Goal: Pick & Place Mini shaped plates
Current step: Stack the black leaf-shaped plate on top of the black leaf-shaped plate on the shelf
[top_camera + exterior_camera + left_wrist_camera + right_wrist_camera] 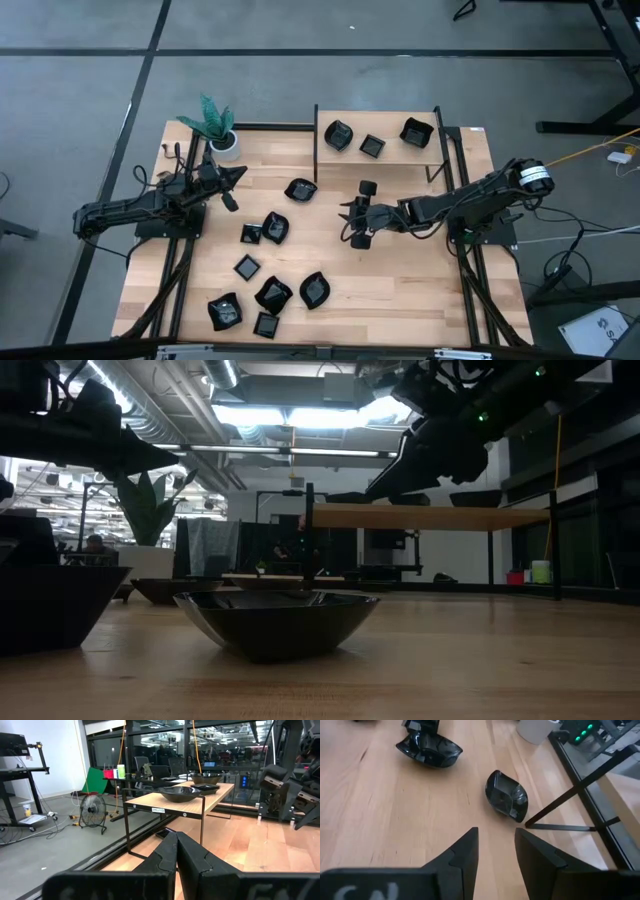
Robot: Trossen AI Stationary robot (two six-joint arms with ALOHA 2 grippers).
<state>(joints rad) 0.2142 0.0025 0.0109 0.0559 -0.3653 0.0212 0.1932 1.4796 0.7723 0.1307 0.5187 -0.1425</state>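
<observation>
Several glossy black mini shaped plates lie scattered on the wooden table, most of them toward its near left. Three more sit on a low shelf at the far edge. My right gripper hangs open over the table's middle and points toward the left edge, slanting down, with nothing between its fingers. The nearest plate, also in the high view, rests on the table a short way ahead of its fingertips. My left gripper waits shut and empty at the far left, its fingers level.
A white pot with a green plant stands at the far left corner. The shelf's dark legs come down just beyond the nearest plate. Two plates lie close together left of centre. Bare wood stretches along the table's near right.
</observation>
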